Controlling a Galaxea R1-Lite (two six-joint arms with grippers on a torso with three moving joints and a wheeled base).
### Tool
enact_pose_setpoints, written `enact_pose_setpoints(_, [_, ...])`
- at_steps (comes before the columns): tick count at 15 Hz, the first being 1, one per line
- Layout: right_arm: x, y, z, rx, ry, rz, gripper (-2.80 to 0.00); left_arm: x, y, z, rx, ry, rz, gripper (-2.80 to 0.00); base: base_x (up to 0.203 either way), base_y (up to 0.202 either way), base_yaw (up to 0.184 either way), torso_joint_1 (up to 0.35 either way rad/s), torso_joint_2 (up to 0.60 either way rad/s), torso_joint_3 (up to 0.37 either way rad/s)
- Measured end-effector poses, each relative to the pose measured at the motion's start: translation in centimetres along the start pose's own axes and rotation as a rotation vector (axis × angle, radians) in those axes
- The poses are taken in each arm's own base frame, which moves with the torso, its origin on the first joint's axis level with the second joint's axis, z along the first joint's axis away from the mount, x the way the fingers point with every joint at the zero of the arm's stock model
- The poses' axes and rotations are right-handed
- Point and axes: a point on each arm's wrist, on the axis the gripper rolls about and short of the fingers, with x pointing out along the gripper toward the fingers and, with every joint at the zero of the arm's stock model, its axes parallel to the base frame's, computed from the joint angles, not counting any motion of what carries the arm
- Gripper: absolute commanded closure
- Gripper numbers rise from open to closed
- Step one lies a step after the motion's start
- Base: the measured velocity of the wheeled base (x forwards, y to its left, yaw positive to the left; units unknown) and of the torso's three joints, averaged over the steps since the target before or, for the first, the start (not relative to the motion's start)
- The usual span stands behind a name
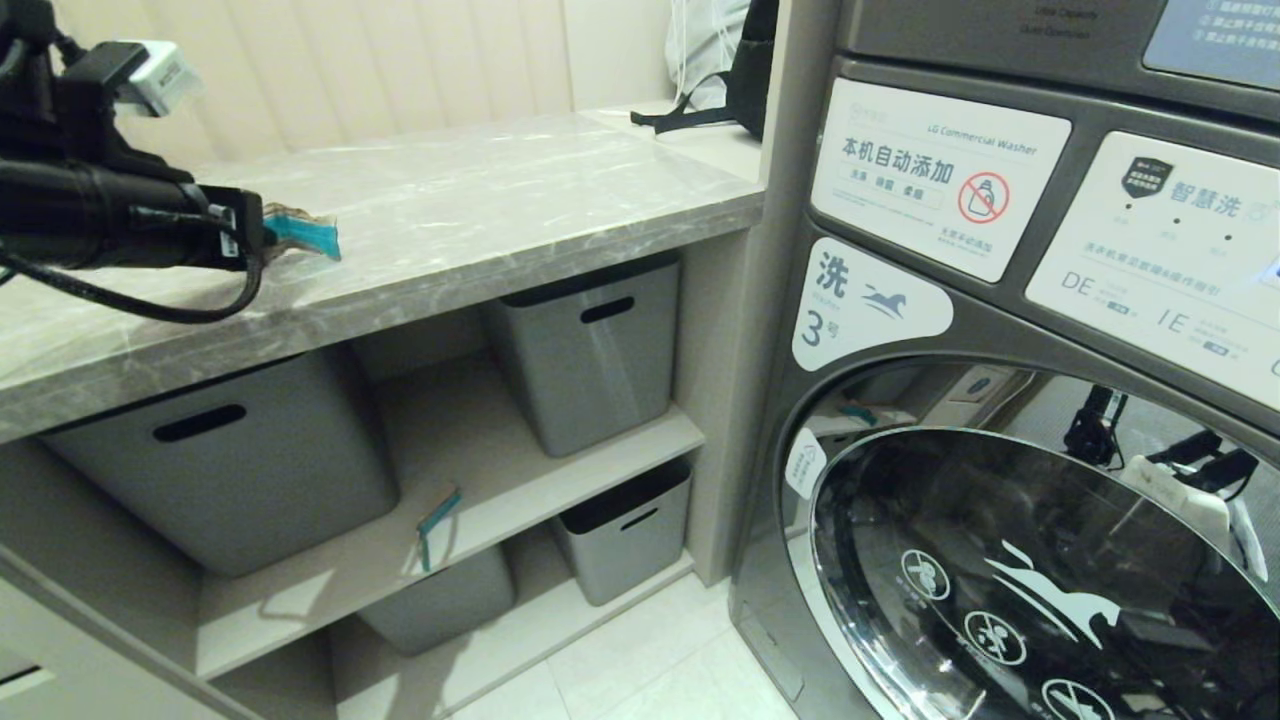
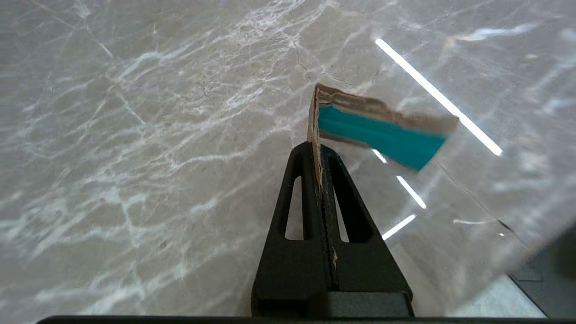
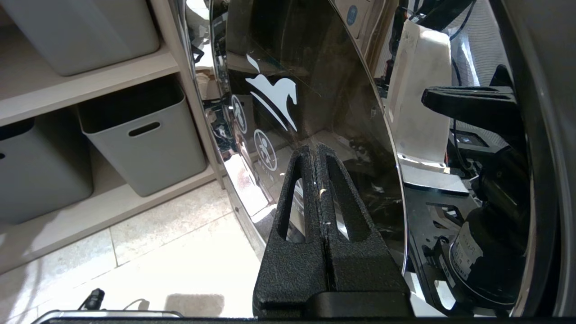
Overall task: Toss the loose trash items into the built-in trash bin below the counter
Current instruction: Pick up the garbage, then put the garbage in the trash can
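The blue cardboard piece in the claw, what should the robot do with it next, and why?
Probably lift it a little off the counter. The left claw is shut on one edge of the cardboard scrap, which sticks out just above the marble, and no bin flap shows in these views, so it likely must be carried away.

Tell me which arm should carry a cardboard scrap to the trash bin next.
Left. The left gripper is over the counter with its fingers already shut on a cardboard scrap. The right gripper hangs shut and empty low beside the washer door.
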Motion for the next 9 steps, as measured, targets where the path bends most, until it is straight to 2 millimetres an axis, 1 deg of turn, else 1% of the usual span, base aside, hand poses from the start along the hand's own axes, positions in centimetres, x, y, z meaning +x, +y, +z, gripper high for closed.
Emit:
enact_pose_setpoints(2, [0.0,0.0,0.0,0.0,0.0,0.0,0.0,-2.3,0.1,0.2,-0.001,-0.032,-0.018,0.0,0.0,0.0,0.0,0.0,0.0,0.0])
enact_pose_setpoints(3, [0.0,0.0,0.0,0.0,0.0,0.0,0.0,-3.9,0.1,0.1,-0.001,-0.051,-0.032,0.0,0.0,0.0,0.0,0.0,0.0,0.0])
enact_pose_setpoints(5, [0.0,0.0,0.0,0.0,0.0,0.0,0.0,-7.8,0.1,-0.5,-0.001,-0.096,-0.055,0.0,0.0,0.0,0.0,0.0,0.0,0.0])
enact_pose_setpoints(7, [0.0,0.0,0.0,0.0,0.0,0.0,0.0,-12.0,0.0,-1.8,-0.003,-0.14,-0.088,0.0,0.0,0.0,0.0,0.0,0.0,0.0])
enact_pose_setpoints(8, [0.0,0.0,0.0,0.0,0.0,0.0,0.0,-14.0,-0.2,-2.9,-0.003,-0.157,-0.111,0.0,0.0,0.0,0.0,0.0,0.0,0.0])
enact_pose_setpoints(9, [0.0,0.0,0.0,0.0,0.0,0.0,0.0,-15.4,-0.4,-4.3,-0.002,-0.157,-0.132,0.0,0.0,0.0,0.0,0.0,0.0,0.0])
